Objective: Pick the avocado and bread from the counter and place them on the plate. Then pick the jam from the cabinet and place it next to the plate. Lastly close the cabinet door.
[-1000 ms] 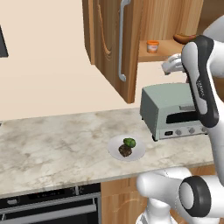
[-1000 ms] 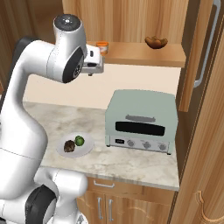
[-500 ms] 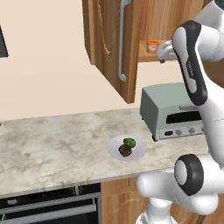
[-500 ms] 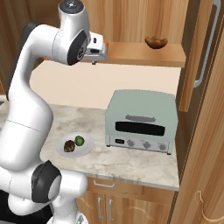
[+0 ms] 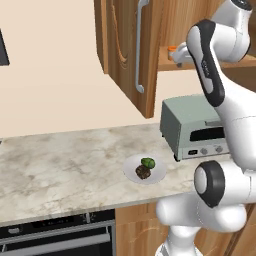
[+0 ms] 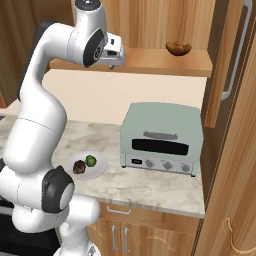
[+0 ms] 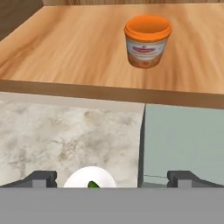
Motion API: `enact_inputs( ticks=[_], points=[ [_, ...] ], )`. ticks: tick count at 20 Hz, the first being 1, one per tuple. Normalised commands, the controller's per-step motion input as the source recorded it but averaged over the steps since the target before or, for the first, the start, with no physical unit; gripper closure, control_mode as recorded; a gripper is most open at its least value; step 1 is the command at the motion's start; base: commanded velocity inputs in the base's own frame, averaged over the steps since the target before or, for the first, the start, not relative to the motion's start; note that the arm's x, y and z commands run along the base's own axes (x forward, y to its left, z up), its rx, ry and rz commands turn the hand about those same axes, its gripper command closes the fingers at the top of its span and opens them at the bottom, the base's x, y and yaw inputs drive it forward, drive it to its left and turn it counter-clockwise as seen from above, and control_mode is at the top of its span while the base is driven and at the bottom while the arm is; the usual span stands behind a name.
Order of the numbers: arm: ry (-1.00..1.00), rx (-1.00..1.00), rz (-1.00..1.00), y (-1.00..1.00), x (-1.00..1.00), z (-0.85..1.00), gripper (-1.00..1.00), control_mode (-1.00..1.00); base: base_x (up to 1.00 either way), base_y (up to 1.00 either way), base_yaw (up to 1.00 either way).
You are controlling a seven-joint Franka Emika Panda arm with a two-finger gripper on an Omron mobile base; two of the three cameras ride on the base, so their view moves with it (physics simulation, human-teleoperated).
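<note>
My gripper [image 7: 112, 178], jaws wide apart and empty, faces the jam [image 7: 147, 41] upright on the cabinet shelf [image 7: 65, 52].

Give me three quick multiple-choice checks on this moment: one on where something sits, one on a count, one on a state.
1. Where is the jam?
A. On the wooden cabinet shelf
B. On the plate
C. On top of the toaster oven

2. How many food items lie on the plate?
A. None
B. One
C. Two

3. What is the state of the tool?
A. Shut on the jam
B. Open, holding nothing
C. Shut on the avocado

Answers: 1 A, the hand view shows the jar standing upright on the shelf, beyond the shelf's front edge. 2 C, the avocado and the bread both lie on the plate in the left base view. 3 B, the fingertips stand far apart with the jam well ahead of them and nothing between them.
</note>
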Motion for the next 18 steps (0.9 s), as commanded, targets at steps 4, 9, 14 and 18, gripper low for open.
enact_inputs(
  ticks=[4, 9, 14, 18],
  points=[
    [0.03, 0.00, -0.01, -0.03, 0.29, 0.00, -1.00, -1.00, 0.00, 0.00, 0.00],
    [0.03, 0.00, -0.01, -0.04, 0.28, 0.00, -1.00, -1.00, 0.00, 0.00, 0.00],
    [0.01, 0.00, -0.01, -0.03, 0.25, 0.00, -1.00, -1.00, 0.00, 0.00, 0.00],
    [0.00, 0.00, 0.00, -0.03, 0.22, 0.00, -1.00, -1.00, 0.00, 0.00, 0.00]
  ],
)
